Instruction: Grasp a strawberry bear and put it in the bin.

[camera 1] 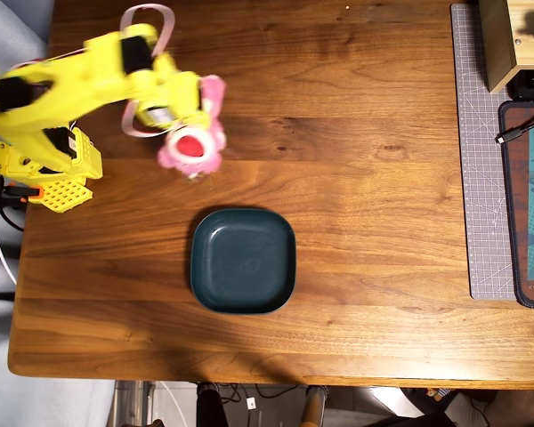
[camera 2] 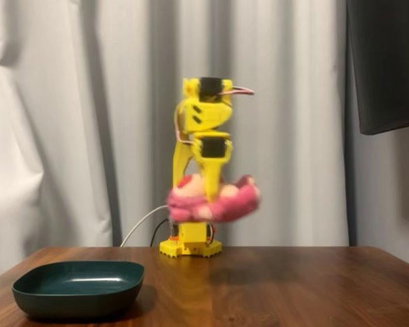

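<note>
The pink strawberry bear (camera 1: 196,140) (camera 2: 215,201) hangs well above the table, held by my yellow gripper (camera 1: 173,120) (camera 2: 208,197), which is shut on its body. In the fixed view the bear lies sideways in the jaws, blurred by motion. The dark teal bin (camera 1: 242,260) (camera 2: 78,286) rests on the wooden table, below and slightly right of the bear in the overhead view, and at lower left in the fixed view. Nothing is in the bin.
The arm's yellow base (camera 1: 44,169) (camera 2: 191,246) stands at the table's left edge in the overhead view. A grey cutting mat (camera 1: 482,151), a wooden box (camera 1: 507,40) and a dark pad (camera 1: 527,205) occupy the right side. White curtains (camera 2: 88,122) hang behind.
</note>
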Controlling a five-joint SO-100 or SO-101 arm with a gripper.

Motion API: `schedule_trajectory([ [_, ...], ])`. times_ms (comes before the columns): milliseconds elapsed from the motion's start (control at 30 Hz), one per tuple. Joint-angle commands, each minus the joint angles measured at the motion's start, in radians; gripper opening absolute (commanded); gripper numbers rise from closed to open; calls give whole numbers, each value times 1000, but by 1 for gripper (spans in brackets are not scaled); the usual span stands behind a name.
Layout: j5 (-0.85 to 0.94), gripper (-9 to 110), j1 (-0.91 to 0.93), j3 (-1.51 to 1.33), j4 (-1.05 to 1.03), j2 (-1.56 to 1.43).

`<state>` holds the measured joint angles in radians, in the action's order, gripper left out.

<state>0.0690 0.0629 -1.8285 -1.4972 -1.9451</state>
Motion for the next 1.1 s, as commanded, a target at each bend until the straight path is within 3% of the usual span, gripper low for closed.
schedule_trajectory([
  [0,14,0,-143,-212,229,-192],
  [267,127,0,-387,-268,495,-146],
  [567,160,0,-437,-118,578,-34],
  [1067,167,0,-442,368,225,245],
])
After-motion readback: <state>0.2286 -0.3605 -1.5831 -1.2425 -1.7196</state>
